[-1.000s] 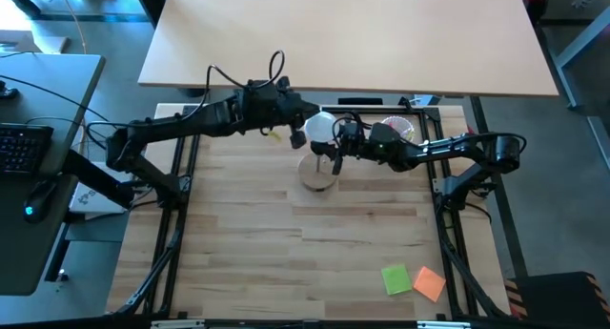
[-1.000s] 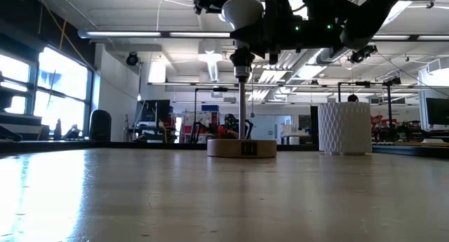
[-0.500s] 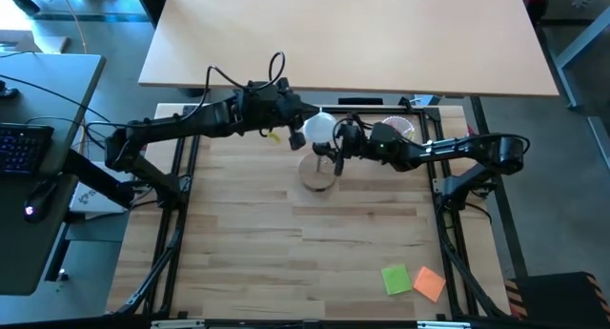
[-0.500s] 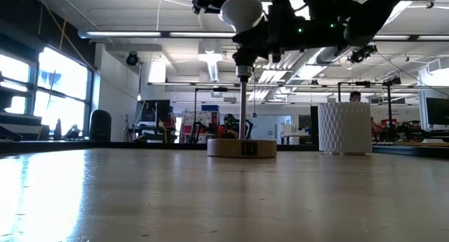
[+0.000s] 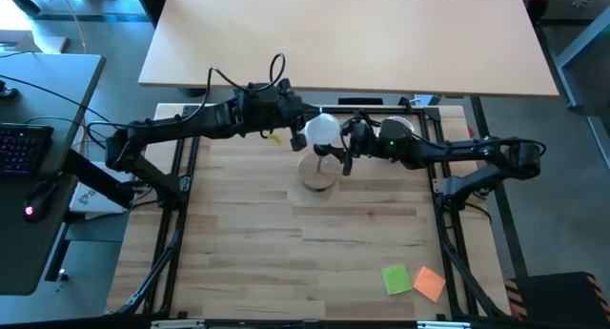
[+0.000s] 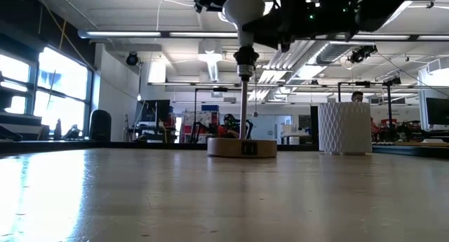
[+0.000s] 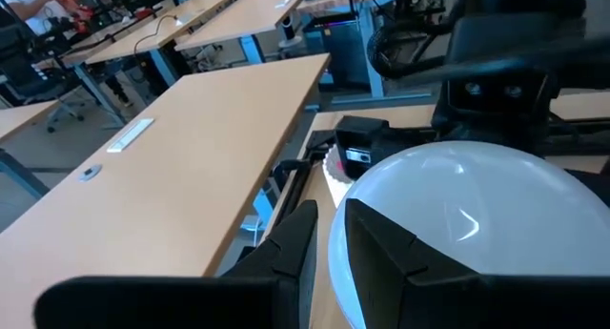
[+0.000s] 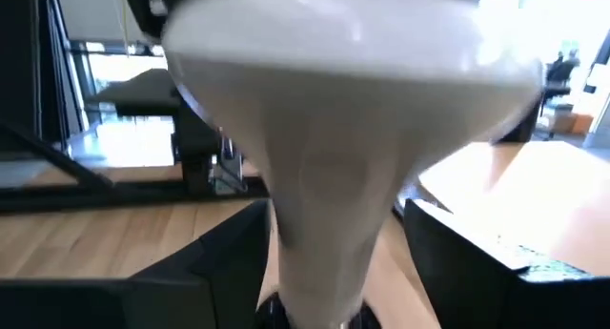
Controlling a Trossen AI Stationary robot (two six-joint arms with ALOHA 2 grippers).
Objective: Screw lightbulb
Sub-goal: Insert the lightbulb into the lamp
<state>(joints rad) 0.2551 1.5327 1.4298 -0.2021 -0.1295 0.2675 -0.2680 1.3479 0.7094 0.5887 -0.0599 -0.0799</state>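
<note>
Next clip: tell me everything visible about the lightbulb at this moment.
The lightbulb is matte white, with a round globe tapering through a cone-shaped neck to a narrow end. It stands upright, globe up, its lower end meeting the dark socket on top of the lamp's thin pole, above the round wooden base. The left gripper sits against the globe's side. The right gripper has its fingers spread either side of the neck, with gaps showing, so it does not appear to clamp it.

room: bright windows (image 6: 42, 88) | tan desk (image 5: 343, 38) | ceiling strip lights (image 6: 140, 34)
</note>
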